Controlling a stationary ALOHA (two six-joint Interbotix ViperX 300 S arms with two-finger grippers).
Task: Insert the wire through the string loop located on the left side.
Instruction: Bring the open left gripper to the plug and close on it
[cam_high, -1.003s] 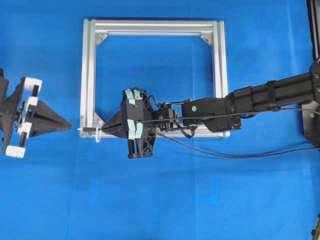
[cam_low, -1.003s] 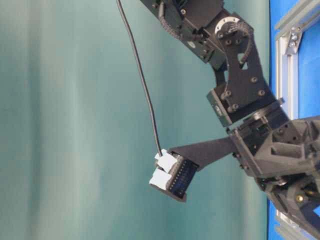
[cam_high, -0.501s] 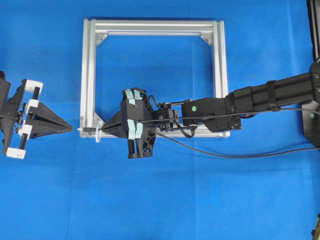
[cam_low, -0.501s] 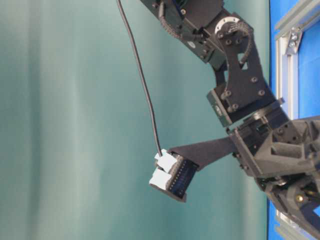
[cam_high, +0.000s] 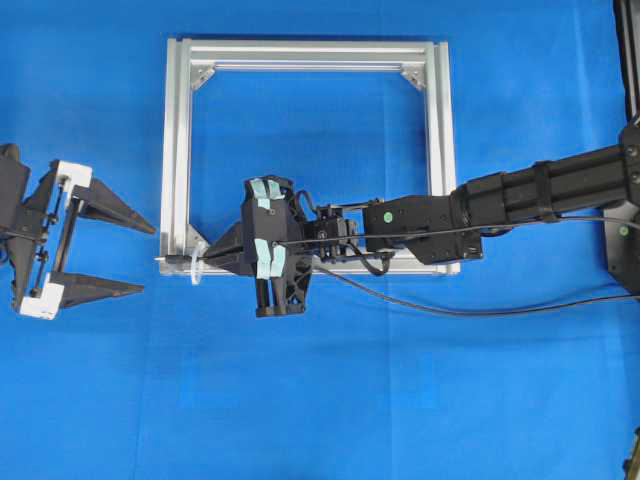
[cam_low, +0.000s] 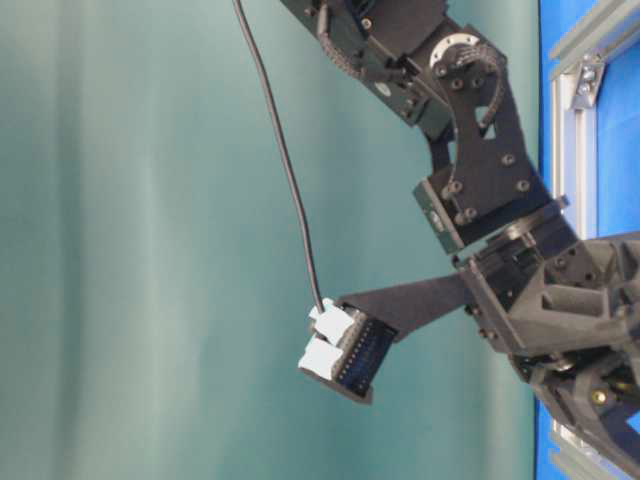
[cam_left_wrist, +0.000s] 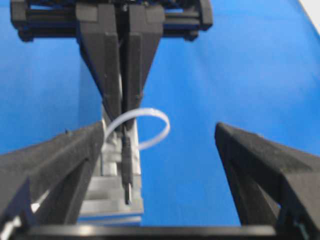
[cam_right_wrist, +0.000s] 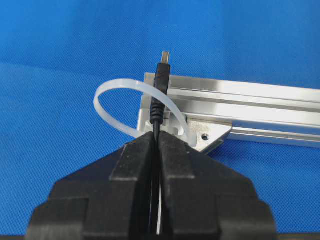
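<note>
Wire (cam_right_wrist: 158, 107) pinched in the right gripper (cam_high: 212, 262), jaws clamped shut on it just behind the plug. Plug passes through the loop (cam_right_wrist: 135, 107) at the frame's (cam_high: 312, 52) bottom-left corner, silver tip poking out past the frame's left edge. Left gripper (cam_high: 140, 258) sits just left of that corner, jaws spread wide, holding nothing, tip between them.
</note>
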